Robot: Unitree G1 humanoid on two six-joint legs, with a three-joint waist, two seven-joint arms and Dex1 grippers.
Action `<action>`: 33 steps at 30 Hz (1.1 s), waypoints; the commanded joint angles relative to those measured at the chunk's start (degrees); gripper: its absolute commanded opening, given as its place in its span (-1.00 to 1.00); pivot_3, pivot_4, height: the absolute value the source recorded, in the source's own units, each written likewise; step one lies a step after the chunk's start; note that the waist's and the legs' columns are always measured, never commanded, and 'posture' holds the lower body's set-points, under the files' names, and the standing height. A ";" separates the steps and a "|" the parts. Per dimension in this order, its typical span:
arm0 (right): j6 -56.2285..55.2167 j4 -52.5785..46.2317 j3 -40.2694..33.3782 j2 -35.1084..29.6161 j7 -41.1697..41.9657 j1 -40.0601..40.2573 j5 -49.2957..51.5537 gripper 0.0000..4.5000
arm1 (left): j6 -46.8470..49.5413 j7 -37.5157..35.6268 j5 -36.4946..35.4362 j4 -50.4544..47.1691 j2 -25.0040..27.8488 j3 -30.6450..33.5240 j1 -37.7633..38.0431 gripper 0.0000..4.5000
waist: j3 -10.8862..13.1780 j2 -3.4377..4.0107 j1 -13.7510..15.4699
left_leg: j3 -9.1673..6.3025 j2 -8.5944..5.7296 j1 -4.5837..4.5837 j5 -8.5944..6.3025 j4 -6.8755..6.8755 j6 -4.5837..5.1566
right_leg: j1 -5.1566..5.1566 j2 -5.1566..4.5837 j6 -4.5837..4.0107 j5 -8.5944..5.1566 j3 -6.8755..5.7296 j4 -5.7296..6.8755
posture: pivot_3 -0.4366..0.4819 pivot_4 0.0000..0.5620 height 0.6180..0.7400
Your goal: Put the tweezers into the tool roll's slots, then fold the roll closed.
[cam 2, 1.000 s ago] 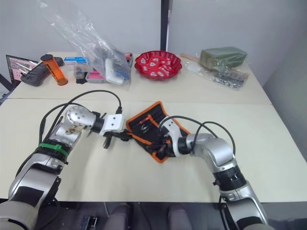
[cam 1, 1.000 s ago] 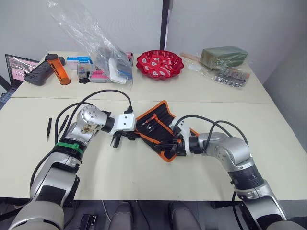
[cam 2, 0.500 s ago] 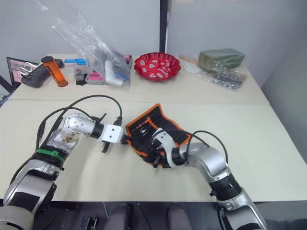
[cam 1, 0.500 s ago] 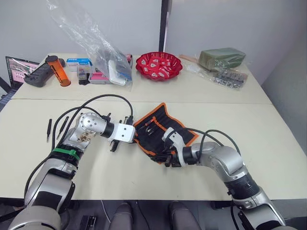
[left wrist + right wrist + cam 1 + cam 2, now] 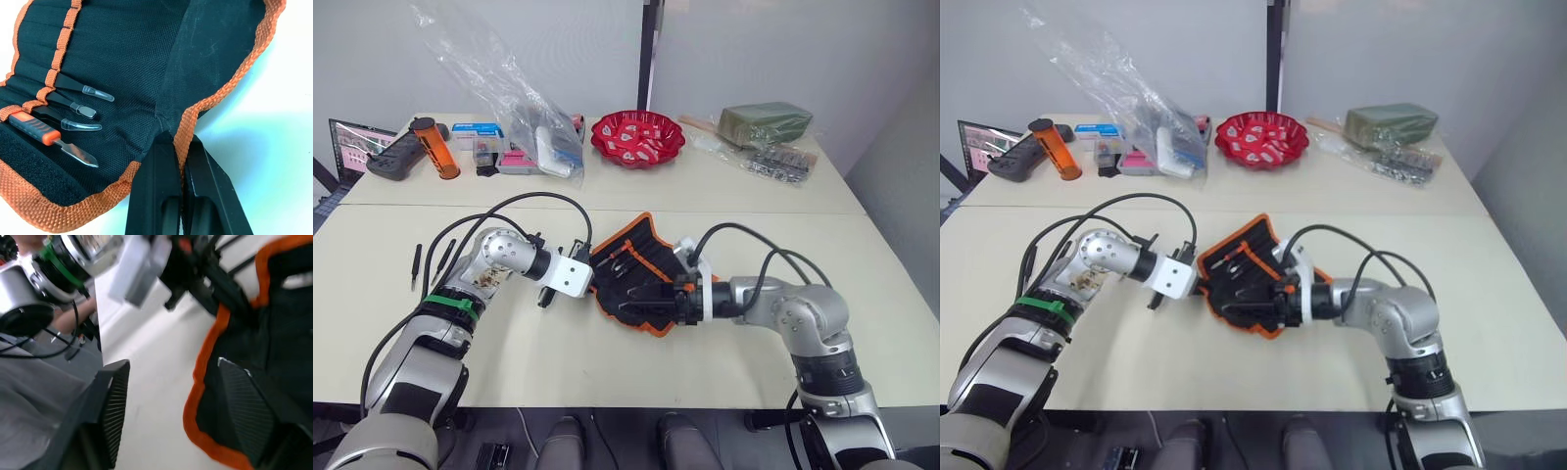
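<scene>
- Lies open mid-table, the tool roll point(image 5: 636, 279); held at one edge to ready a fold, by judgement
- Left gripper point(image 5: 179, 161) pinched onto roll's orange trim; right gripper point(image 5: 171, 416) spread wide, one finger over roll's opposite edge
- Three capped tweezers point(image 5: 78, 107) tucked in roll's slots point(image 5: 56, 73); two more tweezers point(image 5: 414, 264) well left of roll

a cream table point(image 5: 607, 362) carries the tool roll point(image 5: 641, 269), two loose tweezers point(image 5: 414, 264), a red bowl point(image 5: 637, 137).
</scene>
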 commanded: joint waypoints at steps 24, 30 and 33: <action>-19.96 11.51 19.70 -5.72 0.07 5.92 -22.65 -1.00 | 28.91 -11.41 -17.29 -20.46 10.27 10.31 11.05 0.57 | -0.11 -0.02 -0.14 | 0.00 0.04 0.09 0.00 -0.09 -0.01 | 0.05 0.02 -0.08 -0.07 0.01 -0.02 | -0.05 -0.47 1.00; -21.20 12.36 20.57 -5.43 0.13 5.62 -23.57 -1.00 | 51.02 -3.57 -29.38 -31.77 5.86 17.50 12.43 0.98 | -0.30 -0.29 1.31 | -0.03 0.04 0.07 -0.01 0.05 -0.01 | 0.25 -0.01 -0.21 -0.20 -0.05 -0.22 | -0.05 -0.47 1.00; -21.16 12.14 20.67 -4.94 0.10 5.77 -23.91 -1.00 | 56.70 3.40 -30.41 -34.08 1.49 18.67 12.47 0.98 | -0.34 -0.31 1.20 | -0.01 0.04 0.13 0.00 0.04 -0.01 | 0.28 0.01 -0.23 -0.20 -0.02 -0.25 | -0.05 -0.47 1.00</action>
